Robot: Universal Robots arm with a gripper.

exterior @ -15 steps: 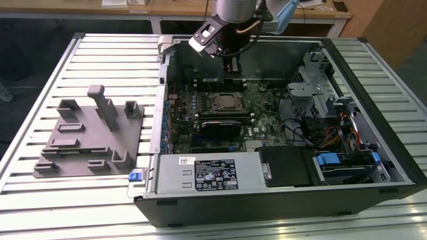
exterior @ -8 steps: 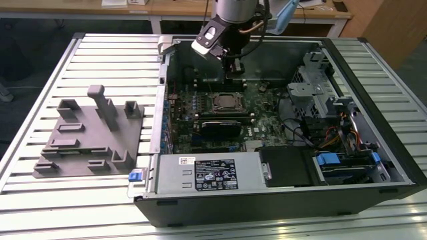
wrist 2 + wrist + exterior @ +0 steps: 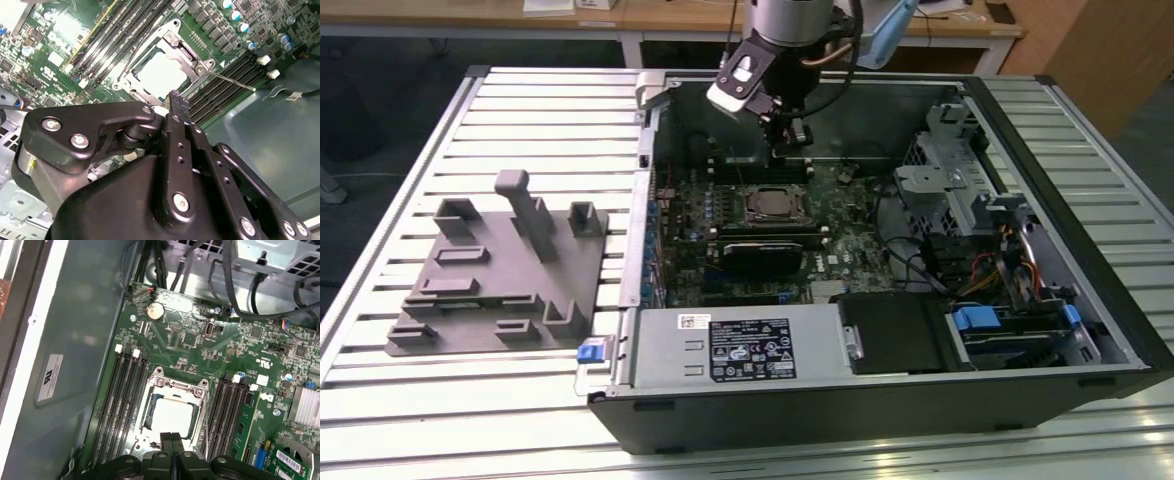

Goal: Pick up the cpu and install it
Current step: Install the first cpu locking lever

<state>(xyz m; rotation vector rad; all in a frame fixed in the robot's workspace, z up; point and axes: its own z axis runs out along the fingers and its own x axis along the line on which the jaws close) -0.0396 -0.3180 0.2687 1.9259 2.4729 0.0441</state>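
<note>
In the first wrist view the gripper has its two dark fingertips pressed together, nothing between them, and they hang just above the near edge of the cpu. The cpu, a silvery square, lies flat inside the socket frame on the green motherboard. Dark memory slots run along both sides of the socket, and a round coin cell sits farther off, toward the bundle of black cables.

In the second wrist view the clenched gripper ends just short of the same cpu; whether the tips touch the frame is hard to tell. A thin metal lever sticks out from the socket across the memory slots.

In the exterior view the gripper hangs inside the open computer case, over the back edge of the socket. A grey fixture rests on the slatted table, toward the exterior view's left, well apart from the arm.
</note>
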